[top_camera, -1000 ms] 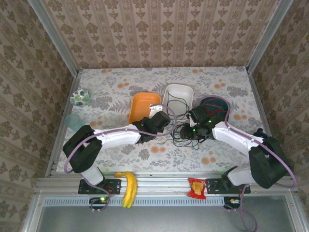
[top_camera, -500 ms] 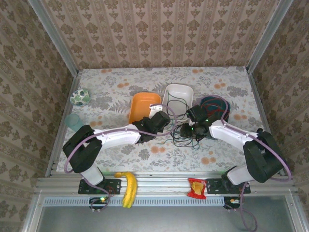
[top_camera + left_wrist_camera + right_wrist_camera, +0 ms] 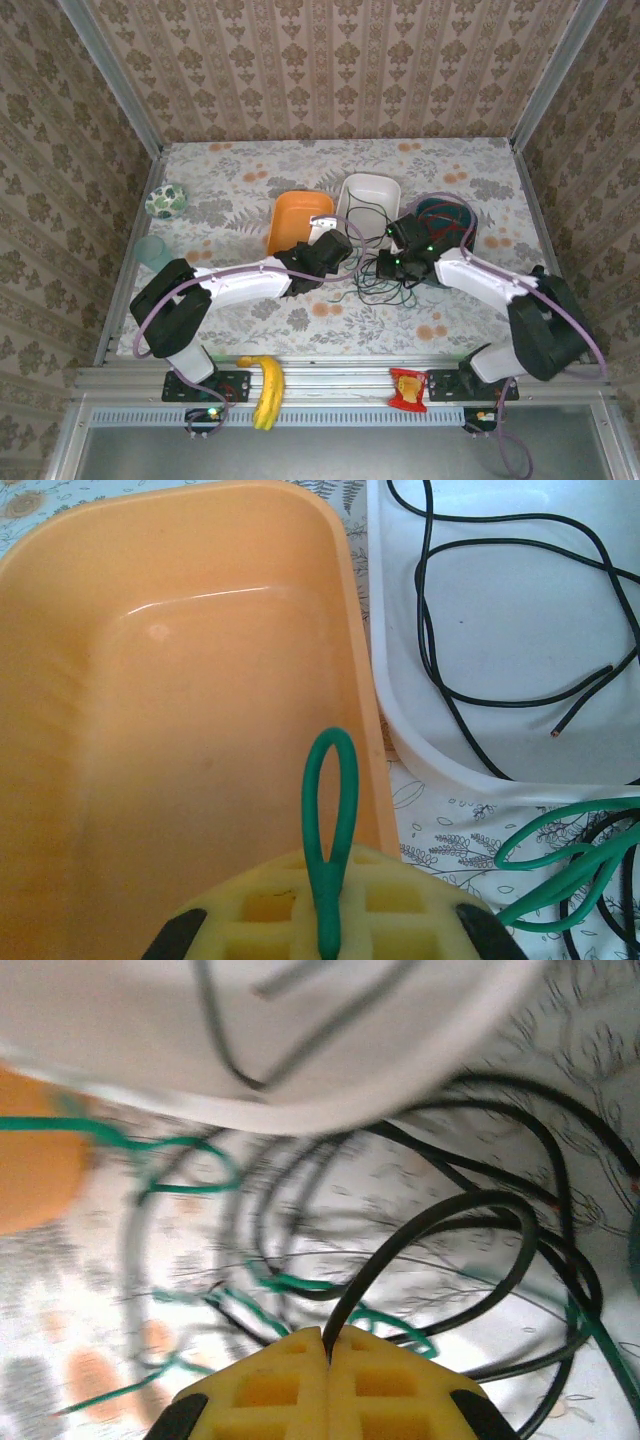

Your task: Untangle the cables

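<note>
The cables (image 3: 385, 278) lie in a loose black and green tangle on the floral table between the two arms, just in front of the white tub. My left gripper (image 3: 328, 920) is shut on a green cable (image 3: 332, 810), whose loop sticks up from the yellow pads over the orange tub. More green cable (image 3: 570, 855) trails to the right. My right gripper (image 3: 328, 1350) is shut on a black cable (image 3: 440, 1225) that arches up over the blurred tangle. Another black cable (image 3: 500, 610) lies inside the white tub.
An orange tub (image 3: 296, 221) and a white tub (image 3: 366, 205) stand side by side behind the tangle, with a dark bowl (image 3: 445, 222) to their right. A patterned ball (image 3: 165, 200) and a clear cup (image 3: 152, 250) sit at the left. A banana (image 3: 266, 388) lies on the front rail.
My right gripper has closed on the black cable and shifted slightly back toward the white tub. The left arm has not moved.
</note>
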